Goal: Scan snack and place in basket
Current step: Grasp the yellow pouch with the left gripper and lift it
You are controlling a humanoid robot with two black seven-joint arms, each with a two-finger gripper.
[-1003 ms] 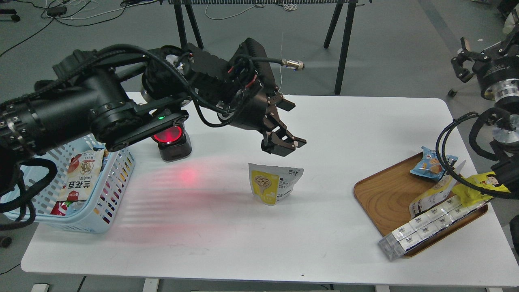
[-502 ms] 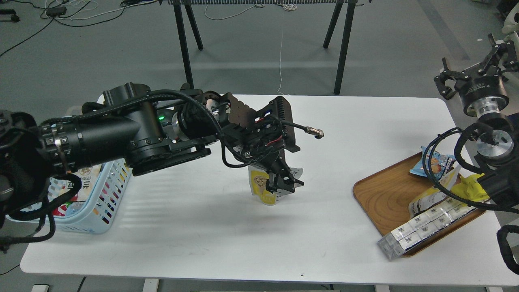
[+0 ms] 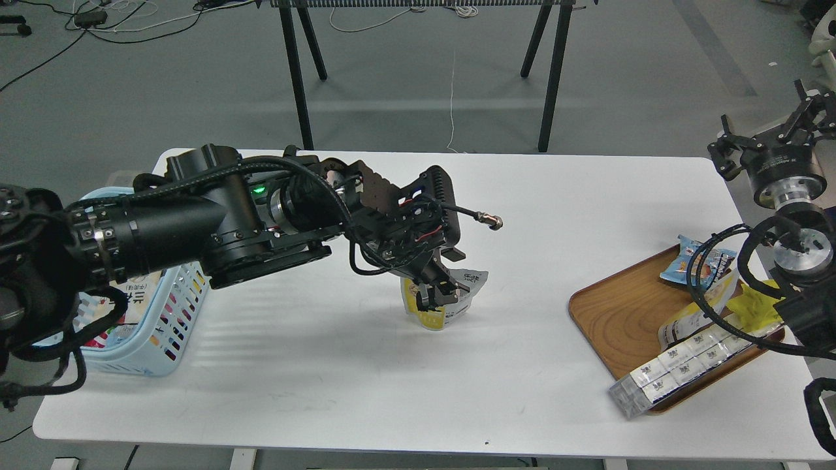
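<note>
The snack (image 3: 457, 307), a small pouch with a yellow front and white top, stands on the white table (image 3: 392, 378) near its middle. My left gripper (image 3: 434, 294) comes down on it from above, and its fingers are closing around the pouch, hiding much of the front. The pouch's bottom still rests on the table. The light blue basket (image 3: 175, 313) sits at the left edge, mostly hidden behind my left arm, with packets inside. My right gripper (image 3: 768, 138) is open and empty, raised off the table's far right edge.
A brown wooden tray (image 3: 617, 313) at the right holds a small blue packet (image 3: 691, 264), a bright yellow pack (image 3: 757, 305) and a long clear row of small white boxes (image 3: 679, 372) overhanging its front edge. Black stand legs rise behind the table.
My left arm dropped from above the pouch down onto it, and its fingers began closing around the pouch. The red-lit scanner is now hidden behind the arm. My right gripper shifted slightly.
</note>
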